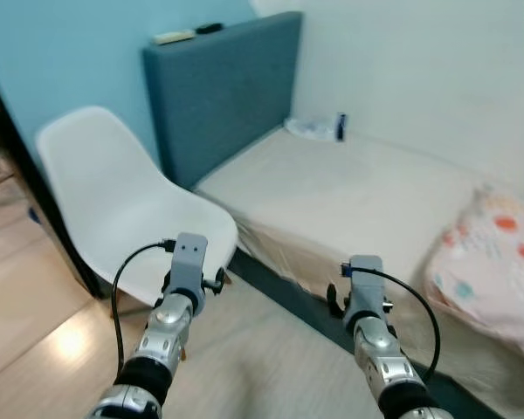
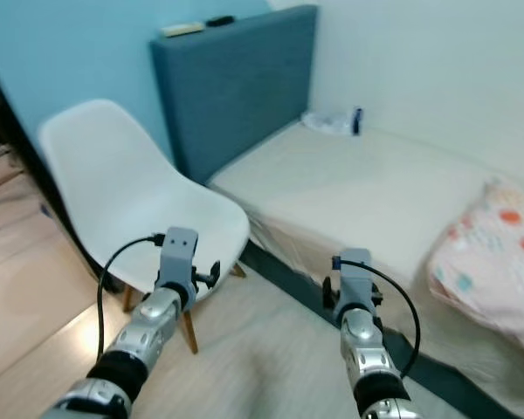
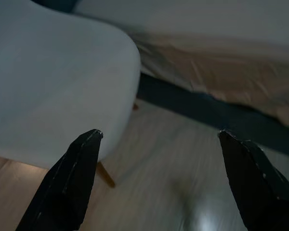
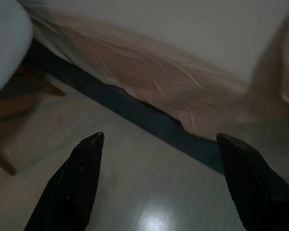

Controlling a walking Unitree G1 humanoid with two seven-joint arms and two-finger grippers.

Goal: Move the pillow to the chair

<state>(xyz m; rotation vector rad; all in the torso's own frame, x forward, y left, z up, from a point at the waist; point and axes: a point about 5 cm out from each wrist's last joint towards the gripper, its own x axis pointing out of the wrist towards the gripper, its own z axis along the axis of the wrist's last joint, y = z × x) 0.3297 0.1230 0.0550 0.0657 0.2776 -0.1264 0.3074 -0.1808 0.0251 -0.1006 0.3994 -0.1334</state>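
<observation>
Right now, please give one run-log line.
pillow: on bed | chair: unoccupied | left pincer: open | right pincer: open

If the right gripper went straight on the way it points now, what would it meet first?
Probably the bed's dark base or the sheet edge above it; the right gripper hangs open over bare floor, though depth is unclear.

Beige-sheeted bed (image 1: 349, 196), patterned pillow (image 1: 493, 262) at one end, white chair (image 1: 122, 209) on wooden floor (image 1: 262, 358)
</observation>
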